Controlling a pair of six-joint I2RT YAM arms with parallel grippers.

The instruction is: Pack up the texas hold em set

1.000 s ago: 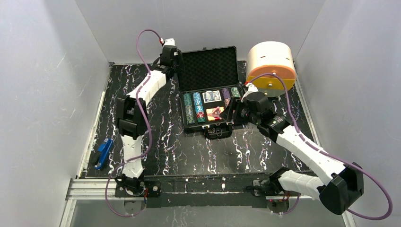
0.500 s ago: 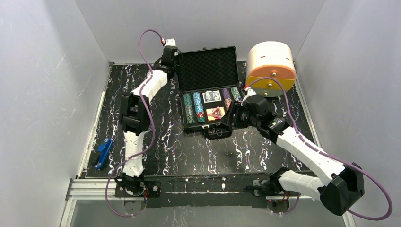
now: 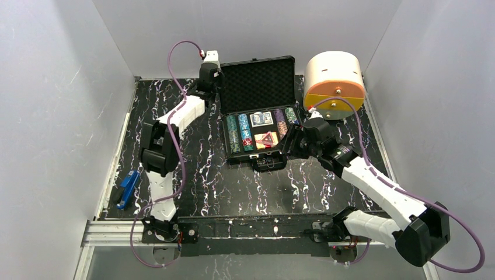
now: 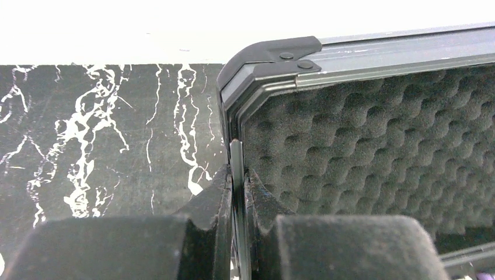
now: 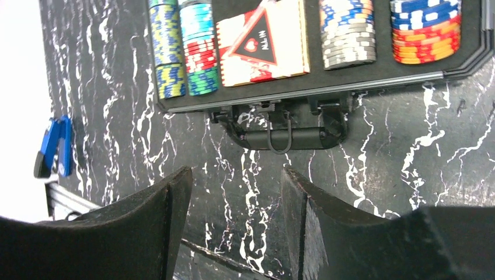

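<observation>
I have the briefcase (image 3: 226, 143) lying open in the middle of the worktop (image 3: 233, 186). Its handle (image 5: 283, 137) points to the near edge, and its lid (image 4: 362, 140) stands up on the far side with the egg-crate foam facing my overhead camera.

In the base, rows of poker chips (image 5: 175, 46) fill the left and right slots. The blue deck (image 3: 262, 119) sits in the far middle, and the red triangle (image 5: 255, 38) lies on the red-patterned deck (image 5: 292, 55) in the near middle.

My left fingers (image 4: 204, 210) are narrowed right down, pinching the left edge of the lid just below its far left corner. On the left wrist feed, the thin metal rim is sandwiched between the two pads.

My right fingers (image 5: 157, 221) are spread wide with nothing between them. From overhead they hang beside the near right corner of the case, and I cannot tell whether they touch it. On the right wrist feed, only marbled worktop shows in the gap, with the handle beyond it.

The white-and-orange cylindrical box (image 3: 334, 79) stands at the far right, just beside the lid. The small blue tool (image 3: 126, 189) lies by the left edge of the worktop, well apart from the case.
</observation>
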